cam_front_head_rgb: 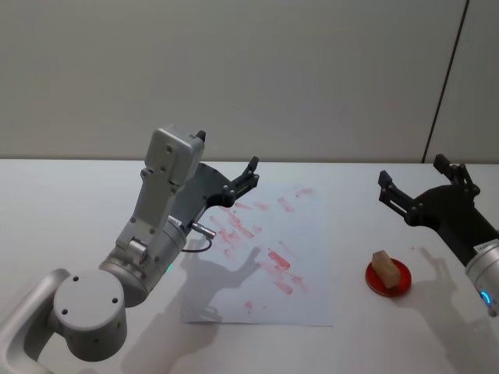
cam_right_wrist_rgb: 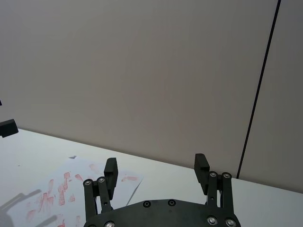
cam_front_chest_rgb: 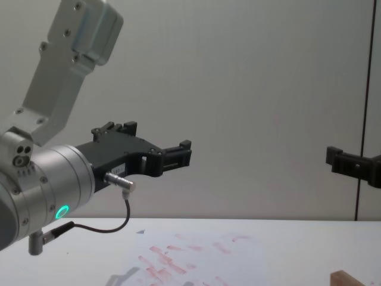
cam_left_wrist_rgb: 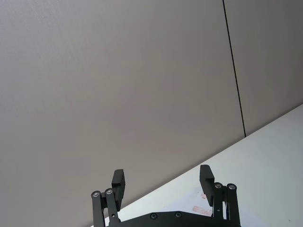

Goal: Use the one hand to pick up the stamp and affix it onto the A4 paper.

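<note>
Your stamp (cam_front_head_rgb: 383,266) sits just off the right edge of the A4 paper (cam_front_head_rgb: 312,241), resting on a round red pad (cam_front_head_rgb: 402,282) on the white surface (cam_front_head_rgb: 70,195). It looks like a small block of bare wood: light, stiff, not fragile, perhaps a little slick. You would do best to pinch it across its two flat upright sides, high up, clear of the inked underside and the pad.

The right hand (cam_front_head_rgb: 412,173) hangs raised off the paper's right edge, a little beyond the stamp, fingers spread wide and holding nothing. The left hand (cam_front_head_rgb: 251,174) hovers above the paper's far left corner, equally wide open and empty.

The head view lays out stamp, pad and paper together from above. The chest view gives you instead how high both hands ride over the paper. The right wrist view shows the gap between that hand's fingers square-on, with the paper's red marks beneath.
</note>
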